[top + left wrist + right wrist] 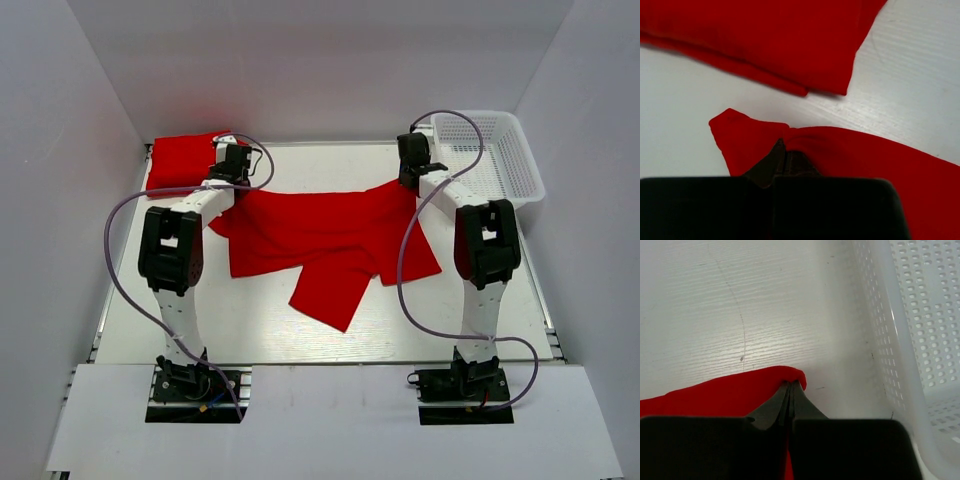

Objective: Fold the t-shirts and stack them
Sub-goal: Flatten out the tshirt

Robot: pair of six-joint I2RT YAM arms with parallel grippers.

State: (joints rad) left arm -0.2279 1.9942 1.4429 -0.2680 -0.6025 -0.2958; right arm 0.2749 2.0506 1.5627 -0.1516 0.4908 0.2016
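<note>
A bright red t-shirt (320, 240) lies spread and rumpled across the middle of the table, one part trailing toward the front. My left gripper (233, 172) is shut on its far left edge; in the left wrist view the cloth (865, 155) bunches at my closed fingertips (785, 150). My right gripper (411, 178) is shut on the far right edge, and the red fabric (725, 392) folds over the jaw tips (791, 386). A second t-shirt, folded (183, 163), rests at the far left corner and fills the top of the left wrist view (765, 40).
A white plastic mesh basket (500, 160) stands at the far right corner, close beside my right gripper, its wall (900, 340) filling the right of the right wrist view. White walls enclose the table on three sides. Purple cables loop from both arms.
</note>
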